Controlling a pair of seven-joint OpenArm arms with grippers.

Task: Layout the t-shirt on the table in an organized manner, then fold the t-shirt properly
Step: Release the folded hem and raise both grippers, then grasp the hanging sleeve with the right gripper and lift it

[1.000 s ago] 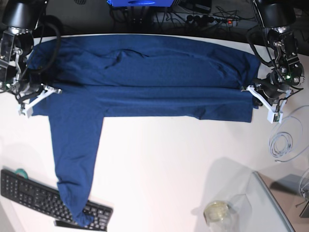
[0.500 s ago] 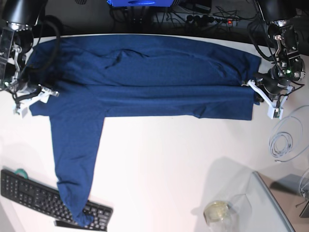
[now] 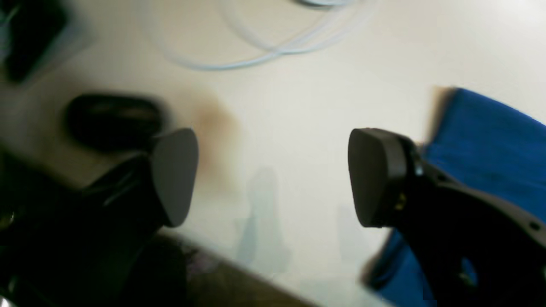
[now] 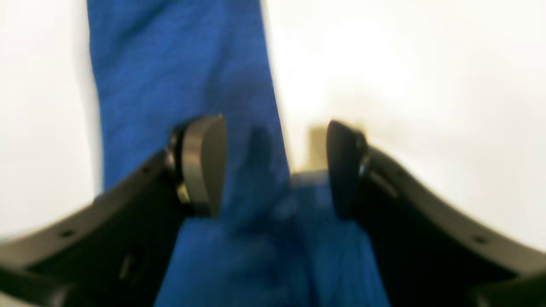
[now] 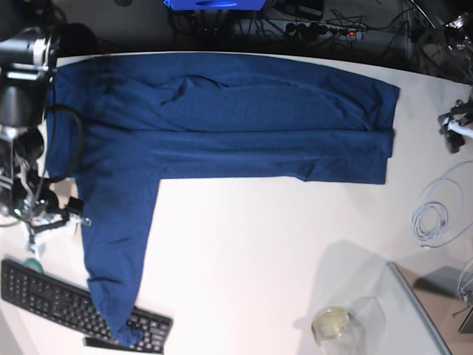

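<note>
Standing apart with nothing between them, the left gripper (image 3: 273, 177) pads (image 3: 371, 177) show only bare table (image 3: 298, 85) in the gap, the t-shirt (image 3: 490, 140) lying just beside the right-hand pad; the right gripper (image 4: 275, 168) fingers (image 4: 204, 164) are likewise spread, straddling a strip of the t-shirt (image 4: 183, 85) without pinching it, though blur hides whether a pad brushes the cloth.

In the base view the right gripper (image 5: 52, 222) sits at the shirt's left edge where one sleeve hangs down from the body; the next grip, I judge, should take that sleeve near its end and carry it up onto the body, low and slowly so the cloth does not drag; the left arm's gripper (image 5: 454, 133) is well off the shirt's right edge and would need to come back over the hem to hold it flat.

Outward from the shirt (image 5: 222, 118): it lies folded lengthwise across the far half of the table (image 5: 259, 244); the sleeve tip rests on a black keyboard (image 5: 59, 299) below the shirt; a coiled white cable (image 5: 436, 214) lies right of it; a glass-edged stand (image 5: 421, 310) and a clear cup (image 5: 332, 324) sit further below and right.
</note>
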